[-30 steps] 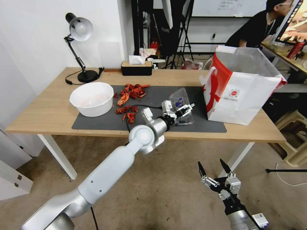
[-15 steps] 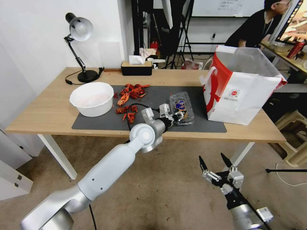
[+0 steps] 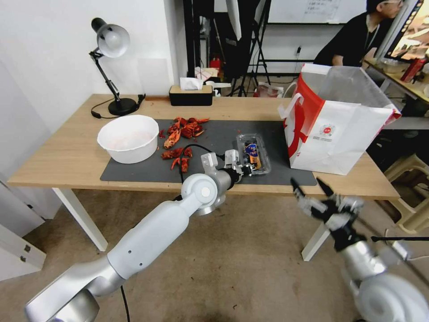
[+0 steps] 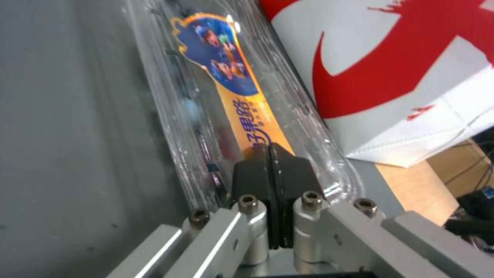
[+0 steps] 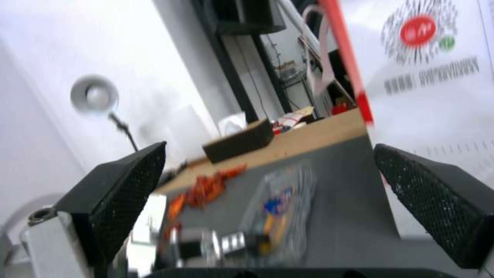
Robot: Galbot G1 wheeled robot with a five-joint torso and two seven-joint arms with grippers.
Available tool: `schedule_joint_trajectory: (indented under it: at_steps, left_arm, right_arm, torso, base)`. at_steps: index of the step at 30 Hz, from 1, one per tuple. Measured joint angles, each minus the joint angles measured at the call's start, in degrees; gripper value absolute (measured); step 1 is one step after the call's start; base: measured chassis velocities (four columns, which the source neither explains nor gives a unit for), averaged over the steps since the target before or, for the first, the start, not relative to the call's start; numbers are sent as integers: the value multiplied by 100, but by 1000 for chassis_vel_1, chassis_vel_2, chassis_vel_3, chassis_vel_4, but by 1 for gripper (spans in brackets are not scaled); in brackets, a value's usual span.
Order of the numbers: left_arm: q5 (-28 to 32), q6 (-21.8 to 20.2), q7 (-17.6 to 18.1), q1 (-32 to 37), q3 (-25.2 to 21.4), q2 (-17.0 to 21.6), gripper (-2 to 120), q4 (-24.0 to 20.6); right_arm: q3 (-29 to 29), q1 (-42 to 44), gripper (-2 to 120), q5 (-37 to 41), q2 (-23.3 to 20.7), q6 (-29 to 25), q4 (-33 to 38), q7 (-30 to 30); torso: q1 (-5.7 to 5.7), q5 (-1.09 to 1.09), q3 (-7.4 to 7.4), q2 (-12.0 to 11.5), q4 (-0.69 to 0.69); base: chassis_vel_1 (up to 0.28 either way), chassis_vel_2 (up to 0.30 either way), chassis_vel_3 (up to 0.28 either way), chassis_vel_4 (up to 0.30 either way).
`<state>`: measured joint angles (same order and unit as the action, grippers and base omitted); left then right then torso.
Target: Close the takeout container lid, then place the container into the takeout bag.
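The takeout container (image 3: 254, 153) lies flat on the dark mat (image 3: 134, 172) on the tabletop (image 3: 67, 156), and the lid (image 4: 226, 88) looks folded down over it, with its bright sticker on top. The takeout bag (image 3: 344, 134) stands just beside it, at about 3 o'clock from the box, with its mouth open upward. The left gripper (image 3: 245, 167) sits at the box's near end, at about 6 o'clock from it. Its jaws are pressed together, and the tips rest on the lid's edge, so it seems to be pushing and not holding. The right gripper (image 3: 313, 188) hangs in the air in front of the table, higher than the tabletop, at about 5 o'clock from the box, with its jaws wide apart. The step in hand looks like snapping the lid shut. To do it well, the push should go straight down on the rim, because thin clear plastic is springy and can pop back up. A soft, steady press is best, so the box does not slide on the mat or squash the berries. The box should be checked for a gap before it is picked up.
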<state>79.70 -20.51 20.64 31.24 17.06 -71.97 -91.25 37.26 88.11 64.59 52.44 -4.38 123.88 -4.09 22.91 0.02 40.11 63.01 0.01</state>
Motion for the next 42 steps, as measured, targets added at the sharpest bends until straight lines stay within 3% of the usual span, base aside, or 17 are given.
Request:
schedule_joint_trajectory:
  at_steps: [7, 15, 26, 42]
  left_arm:
    - [38, 51, 0, 6, -57, 53, 0, 0]
    - [88, 71, -2, -2, -86, 85, 0, 0]
    - [146, 118, -20, -213, 169, -47, 0, 216]
    - [177, 164, -37, -277, 190, -55, 0, 293]
  right_arm:
    - [-314, -1019, 100, 1621, -506, 1010, -284, 735]
    - [-816, -2212, 100, 2711, -626, 1980, -663, 1724]
    - [-1132, -3146, 100, 3217, -619, 3261, -1256, 2739]
    - [-2164, -4136, 100, 3131, -414, 3654, -1950, 2676]
  torso:
    - [1, -2, 0, 0, -2]
    - [1, -1, 0, 1, -1]
    - [1, -2, 0, 1, -2]
    - [0, -2, 0, 1, 0]
  base:
    - [0, 0, 0, 0]
    - [0, 0, 0, 0]
    - [0, 0, 0, 0]
    - [0, 0, 0, 0]
